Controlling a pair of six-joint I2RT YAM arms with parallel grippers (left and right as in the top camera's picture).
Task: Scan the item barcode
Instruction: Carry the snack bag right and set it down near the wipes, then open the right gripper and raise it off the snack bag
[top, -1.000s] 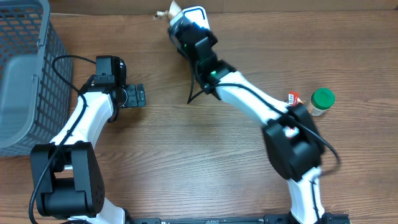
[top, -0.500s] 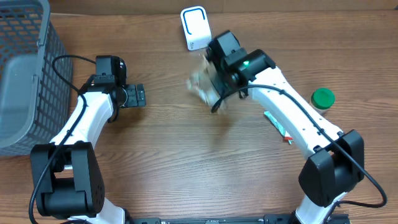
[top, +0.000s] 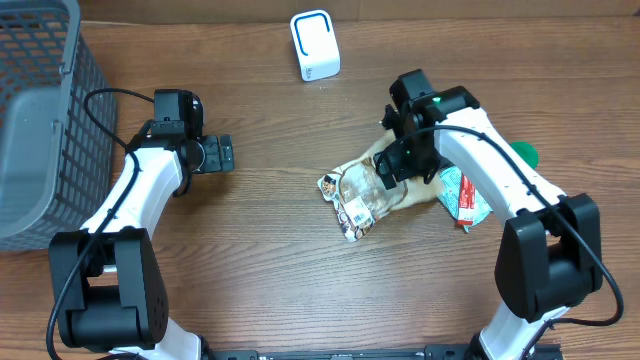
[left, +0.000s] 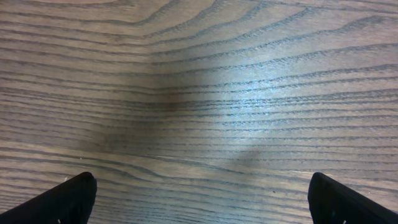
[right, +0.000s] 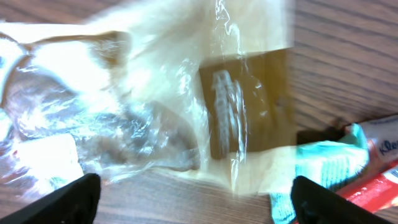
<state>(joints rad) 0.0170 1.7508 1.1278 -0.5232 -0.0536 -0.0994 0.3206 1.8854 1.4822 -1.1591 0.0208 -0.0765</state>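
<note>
Your right gripper (top: 392, 170) hangs spread wide, grasping nothing, just above the crinkled clear plastic snack bag (top: 362, 190). The bag lies flat on the wooden table (top: 250, 260), well apart from the white boxy scanner (top: 315, 45) — probably set down for regripping. Left gripper (top: 222, 154) is splayed, empty — idle.

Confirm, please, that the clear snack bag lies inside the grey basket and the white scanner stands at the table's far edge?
No: the clear snack bag lies on the table, not in the grey basket; the overhead view shows it. The white scanner is at the far edge.
</note>
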